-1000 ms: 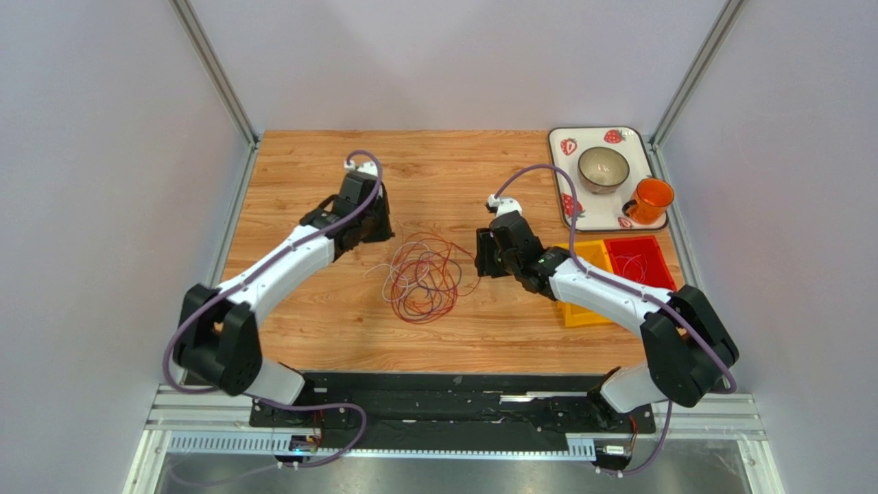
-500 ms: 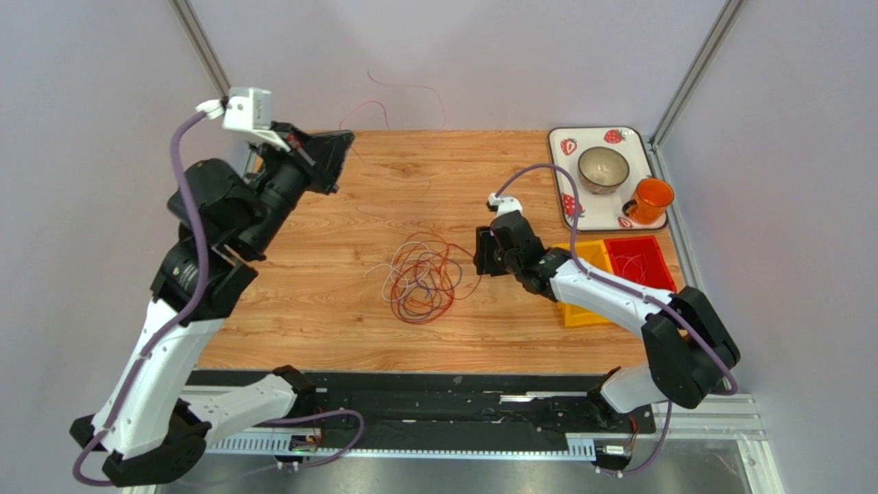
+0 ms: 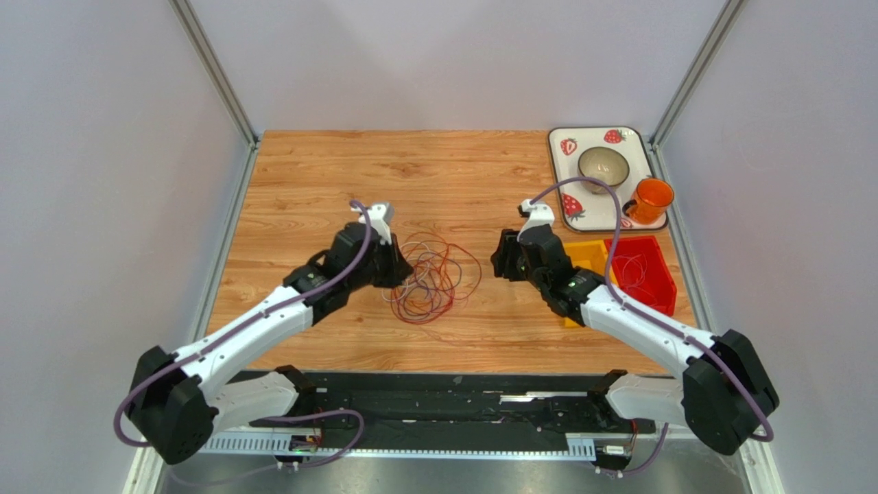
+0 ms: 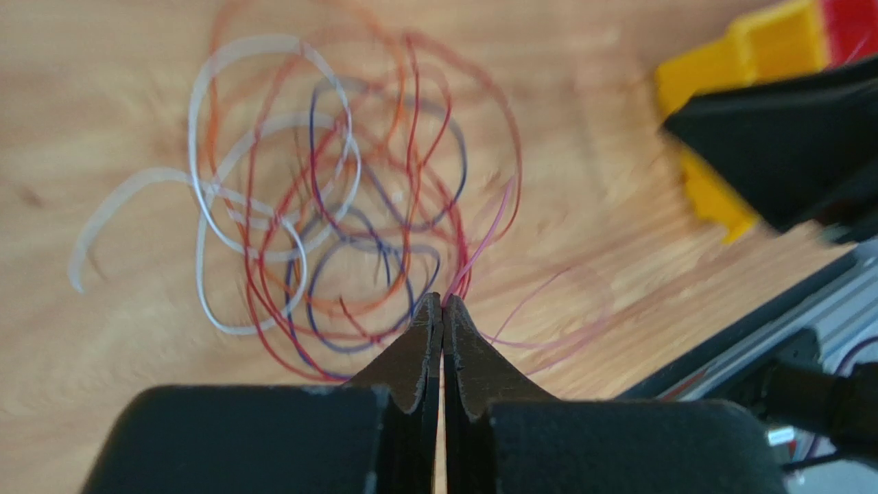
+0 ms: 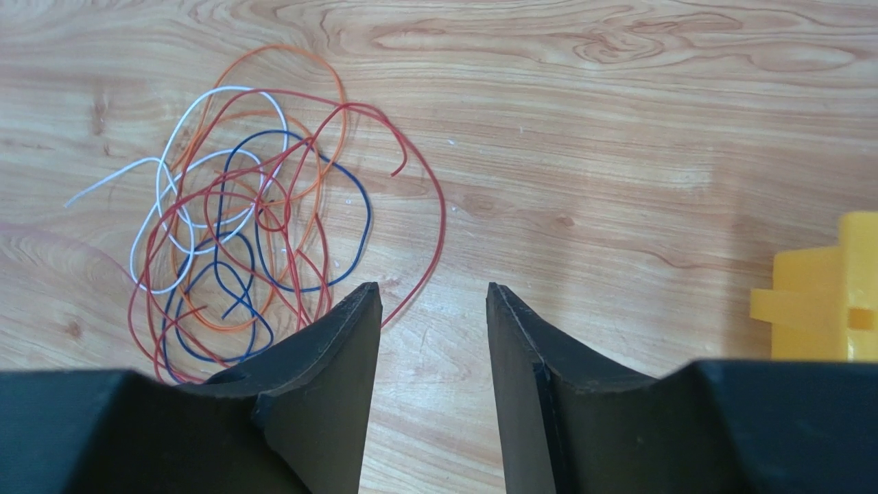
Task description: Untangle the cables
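The cables [image 3: 428, 276] lie as one loose tangle of thin red, orange, dark blue-purple and white loops in the middle of the wooden table. My left gripper [image 3: 397, 270] hovers at the tangle's left edge. In the left wrist view the left gripper [image 4: 443, 297] is shut, with a thin pinkish-red strand pinched at its tips and the cables [image 4: 340, 216] just beyond. My right gripper [image 3: 502, 257] stands to the right of the pile. In the right wrist view the right gripper [image 5: 433, 290] is open over bare wood, with the cables [image 5: 247, 237] to its left.
A yellow bin [image 3: 587, 255] and a red bin [image 3: 644, 270] sit under the right forearm. At the back right, a strawberry-print tray [image 3: 562, 139] carries a bowl [image 3: 603, 168] and an orange cup [image 3: 651, 198]. Grey walls enclose the table.
The left arm swung high to the back left trailing a red strand, then came down again at the pile's left edge. The right gripper drew back slightly to the right.
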Robot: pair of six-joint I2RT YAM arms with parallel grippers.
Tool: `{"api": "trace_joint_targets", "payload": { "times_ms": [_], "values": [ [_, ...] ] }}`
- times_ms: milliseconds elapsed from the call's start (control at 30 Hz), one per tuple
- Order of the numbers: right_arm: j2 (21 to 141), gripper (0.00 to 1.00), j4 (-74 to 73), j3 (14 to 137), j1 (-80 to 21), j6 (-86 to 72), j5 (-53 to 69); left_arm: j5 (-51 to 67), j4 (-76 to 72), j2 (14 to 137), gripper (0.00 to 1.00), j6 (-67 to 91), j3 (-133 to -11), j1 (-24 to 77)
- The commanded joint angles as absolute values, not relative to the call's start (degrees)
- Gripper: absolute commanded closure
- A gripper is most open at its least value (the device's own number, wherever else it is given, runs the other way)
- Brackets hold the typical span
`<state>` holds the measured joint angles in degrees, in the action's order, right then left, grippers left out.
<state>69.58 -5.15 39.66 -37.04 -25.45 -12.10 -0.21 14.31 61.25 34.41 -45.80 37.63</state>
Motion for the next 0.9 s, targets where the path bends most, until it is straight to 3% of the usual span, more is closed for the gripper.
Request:
{"api": "trace_joint_targets", "payload": {
  "times_ms": [0, 400, 500, 533, 567, 633, 867],
  "values": [
    [65.9, 0.53, -6.1, 40.2, -36.8, -28.3, -12.7, 3.9, 6.4, 62.8, 1.00, 39.9, -42.1, 40.8],
    [59.4, 0.50, -20.6, 42.9, -42.4, -29.7, -4.4, 1.5, 11.7, 63.1, 0.97, 39.9, -38.5, 47.5],
    [59.0, 0.50, -22.6, 42.4, -44.6, -31.3, -3.2, 0.1, 13.4, 62.7, 0.78, 39.6, -37.6, 47.9],
    [58.9, 0.50, -23.0, 42.1, -45.4, -31.7, -3.4, 0.1, 13.2, 62.3, 0.65, 39.2, -37.1, 47.9],
    [58.7, 0.50, -23.7, 41.8, -47.0, -32.0, -3.8, 0.1, 13.2, 62.1, 0.60, 38.9, -36.7, 47.9],
    [58.4, 0.50, -24.1, 41.1, -48.4, -32.8, -4.6, -1.9, 14.6, 62.2, 0.54, 38.4, -37.4, 47.9],
    [62.6, 0.50, -24.6, 43.3, -56.7, -30.2, -6.6, -7.8, 18.1, 59.4, 0.54, 37.5, -38.5, 48.0]
  ]
}}
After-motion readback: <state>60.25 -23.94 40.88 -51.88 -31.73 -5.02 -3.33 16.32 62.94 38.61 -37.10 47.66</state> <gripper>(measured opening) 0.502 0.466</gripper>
